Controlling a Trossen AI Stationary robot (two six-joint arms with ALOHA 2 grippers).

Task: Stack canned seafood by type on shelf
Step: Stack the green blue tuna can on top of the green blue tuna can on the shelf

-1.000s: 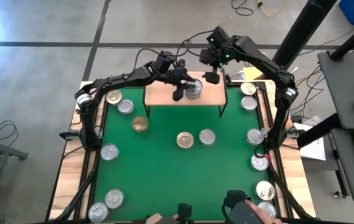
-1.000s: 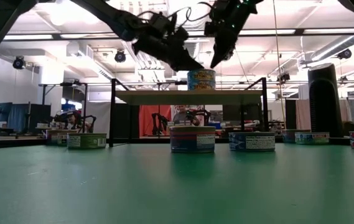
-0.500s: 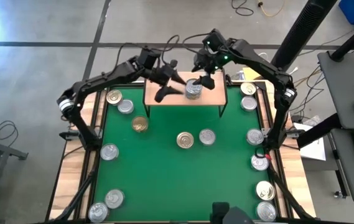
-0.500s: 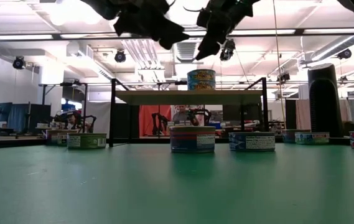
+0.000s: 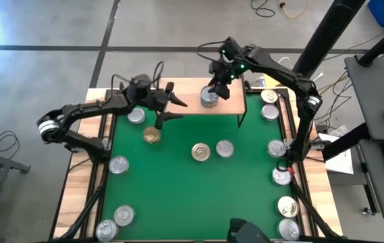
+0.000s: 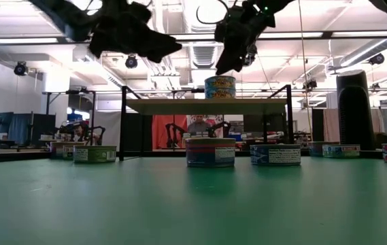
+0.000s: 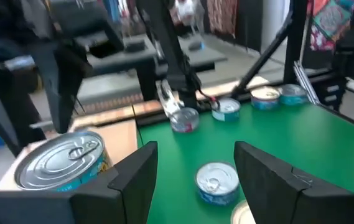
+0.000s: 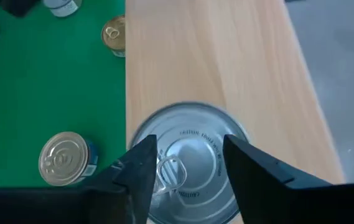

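High view: light-wood shelf (image 5: 190, 100) bears stacked round metal tins (image 5: 209, 98); right end effector (image 5: 218, 79) hovers above, spread; left end effector (image 5: 170, 108), spread, over green counter (image 5: 178, 182).

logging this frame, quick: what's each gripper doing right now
Left gripper: open, holding nothing, above the green mat beside the shelf.
Right gripper: open, empty, above the stacked can on the shelf.
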